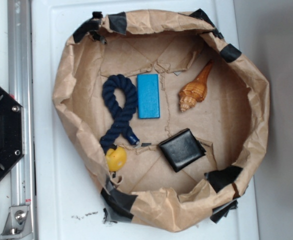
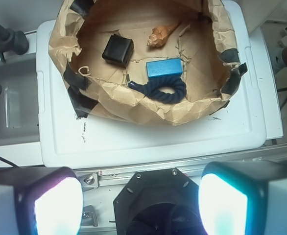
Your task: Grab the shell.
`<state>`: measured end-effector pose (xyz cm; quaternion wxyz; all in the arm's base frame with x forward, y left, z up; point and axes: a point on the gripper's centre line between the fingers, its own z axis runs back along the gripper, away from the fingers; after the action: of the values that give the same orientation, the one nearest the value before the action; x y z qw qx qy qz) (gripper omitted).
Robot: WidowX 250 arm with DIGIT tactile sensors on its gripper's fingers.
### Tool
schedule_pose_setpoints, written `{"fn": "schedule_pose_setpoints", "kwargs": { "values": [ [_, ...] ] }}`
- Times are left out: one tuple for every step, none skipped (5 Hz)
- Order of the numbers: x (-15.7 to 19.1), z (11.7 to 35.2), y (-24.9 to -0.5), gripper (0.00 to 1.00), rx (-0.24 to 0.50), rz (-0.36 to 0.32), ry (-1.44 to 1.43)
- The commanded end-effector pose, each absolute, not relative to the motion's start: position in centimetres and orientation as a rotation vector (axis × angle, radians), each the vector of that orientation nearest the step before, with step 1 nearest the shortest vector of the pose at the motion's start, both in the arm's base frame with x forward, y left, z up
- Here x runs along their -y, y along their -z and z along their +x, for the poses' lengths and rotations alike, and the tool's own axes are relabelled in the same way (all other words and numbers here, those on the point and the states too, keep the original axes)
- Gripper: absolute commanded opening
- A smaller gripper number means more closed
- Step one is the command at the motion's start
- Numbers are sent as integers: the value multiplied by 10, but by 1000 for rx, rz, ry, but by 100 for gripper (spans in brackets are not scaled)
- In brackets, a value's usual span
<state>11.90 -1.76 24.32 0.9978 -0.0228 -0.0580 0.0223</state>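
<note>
The shell (image 1: 194, 90) is a glossy orange-brown spiral conch lying on the brown paper floor of a paper-lined bin (image 1: 259, 115), in its right half, tail pointing to the upper right. In the wrist view the shell (image 2: 161, 35) lies far away near the top of the picture. My gripper (image 2: 140, 205) hangs well back from the bin, above the black robot base (image 2: 155, 205), open with nothing between its two glowing pads (image 2: 58, 208). The exterior view does not show the gripper.
Inside the bin lie a blue block (image 1: 148, 96), a dark blue rope loop (image 1: 119, 110), a black square pad (image 1: 182, 149) and a yellow ball (image 1: 116, 159). Crumpled paper walls with black tape ring the bin. A metal rail (image 1: 19, 100) runs along the left.
</note>
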Motion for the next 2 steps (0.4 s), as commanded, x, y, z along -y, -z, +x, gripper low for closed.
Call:
{"fn": "schedule_pose_setpoints", "kwargs": {
  "values": [
    [18,119,-243,100,116,-46,-45],
    [5,169,-193,100,142,6,-286]
  ]
}}
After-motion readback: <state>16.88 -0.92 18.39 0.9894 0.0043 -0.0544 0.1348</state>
